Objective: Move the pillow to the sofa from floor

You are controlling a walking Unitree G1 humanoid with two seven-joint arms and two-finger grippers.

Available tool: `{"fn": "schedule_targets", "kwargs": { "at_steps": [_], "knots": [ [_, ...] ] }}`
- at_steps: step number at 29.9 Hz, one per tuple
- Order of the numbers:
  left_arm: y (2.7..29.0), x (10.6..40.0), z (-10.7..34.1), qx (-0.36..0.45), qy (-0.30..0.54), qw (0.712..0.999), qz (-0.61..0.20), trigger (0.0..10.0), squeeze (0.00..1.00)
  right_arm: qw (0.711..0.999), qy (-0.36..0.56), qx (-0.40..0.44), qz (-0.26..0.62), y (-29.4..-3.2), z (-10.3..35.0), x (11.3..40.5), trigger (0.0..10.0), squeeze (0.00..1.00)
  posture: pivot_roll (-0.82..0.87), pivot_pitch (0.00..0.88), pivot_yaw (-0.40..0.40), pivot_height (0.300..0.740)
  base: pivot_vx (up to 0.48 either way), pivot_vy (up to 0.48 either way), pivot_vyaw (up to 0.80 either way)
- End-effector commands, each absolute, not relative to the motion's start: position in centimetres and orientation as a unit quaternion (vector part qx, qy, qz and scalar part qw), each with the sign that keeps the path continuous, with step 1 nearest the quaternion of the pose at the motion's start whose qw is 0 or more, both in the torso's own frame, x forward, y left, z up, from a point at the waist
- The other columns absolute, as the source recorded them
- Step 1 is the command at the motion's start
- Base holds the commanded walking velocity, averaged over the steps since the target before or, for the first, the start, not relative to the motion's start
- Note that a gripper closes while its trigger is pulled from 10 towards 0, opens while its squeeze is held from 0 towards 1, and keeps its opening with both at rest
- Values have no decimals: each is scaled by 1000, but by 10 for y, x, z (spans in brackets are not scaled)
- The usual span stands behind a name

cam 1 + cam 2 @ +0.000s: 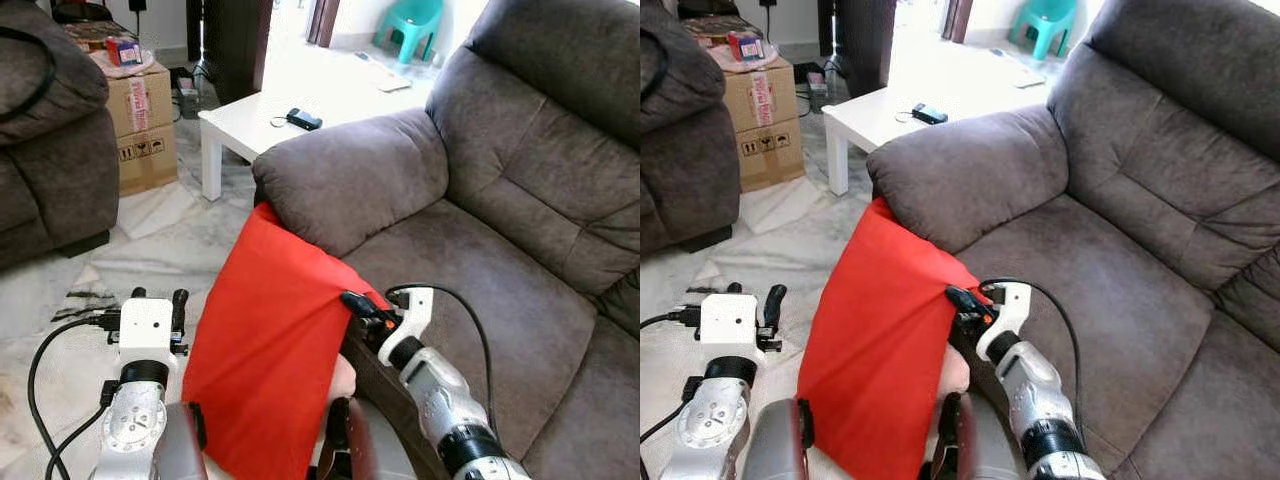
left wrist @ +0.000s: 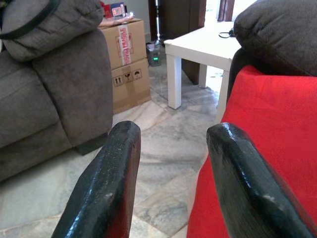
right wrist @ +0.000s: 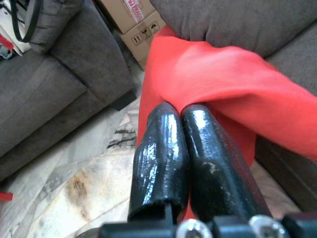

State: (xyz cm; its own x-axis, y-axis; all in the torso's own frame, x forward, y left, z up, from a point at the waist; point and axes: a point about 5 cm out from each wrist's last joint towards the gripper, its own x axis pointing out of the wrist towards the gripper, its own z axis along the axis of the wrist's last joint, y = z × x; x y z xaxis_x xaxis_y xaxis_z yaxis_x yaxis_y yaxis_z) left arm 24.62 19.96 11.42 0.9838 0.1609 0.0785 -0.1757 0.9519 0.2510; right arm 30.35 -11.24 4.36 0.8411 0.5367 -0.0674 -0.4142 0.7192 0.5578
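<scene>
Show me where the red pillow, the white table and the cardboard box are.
red pillow (image 1: 265, 340), left eye view, middle of its red cover.
white table (image 1: 250, 125), left eye view, bare part of its top.
cardboard box (image 1: 140, 125), left eye view, its front face.

pillow (image 1: 265, 340): plain red | sofa (image 1: 470, 230): grey-brown | table (image 1: 300, 100): white | stool (image 1: 412, 25): teal

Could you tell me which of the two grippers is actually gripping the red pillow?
The right gripper: its fingers are pinched shut on the red pillow beside the sofa. The left gripper is open, beside the pillow.
</scene>
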Motion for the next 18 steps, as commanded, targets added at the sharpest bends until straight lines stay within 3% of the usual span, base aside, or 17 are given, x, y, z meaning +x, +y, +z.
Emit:
{"fn": "schedule_targets", "kwargs": {
  "at_steps": [1,18],
  "knots": [
    [190,251,117,127,-41,989,62,10000,0,935,36,255,243,-131,74,316,10000,0,240,0,-214,572,0,0,0],
    [184,266,123,133,-59,989,20,10000,0,941,0,260,216,-134,95,292,10000,0,205,0,-154,572,0,0,0]
  ]
}}
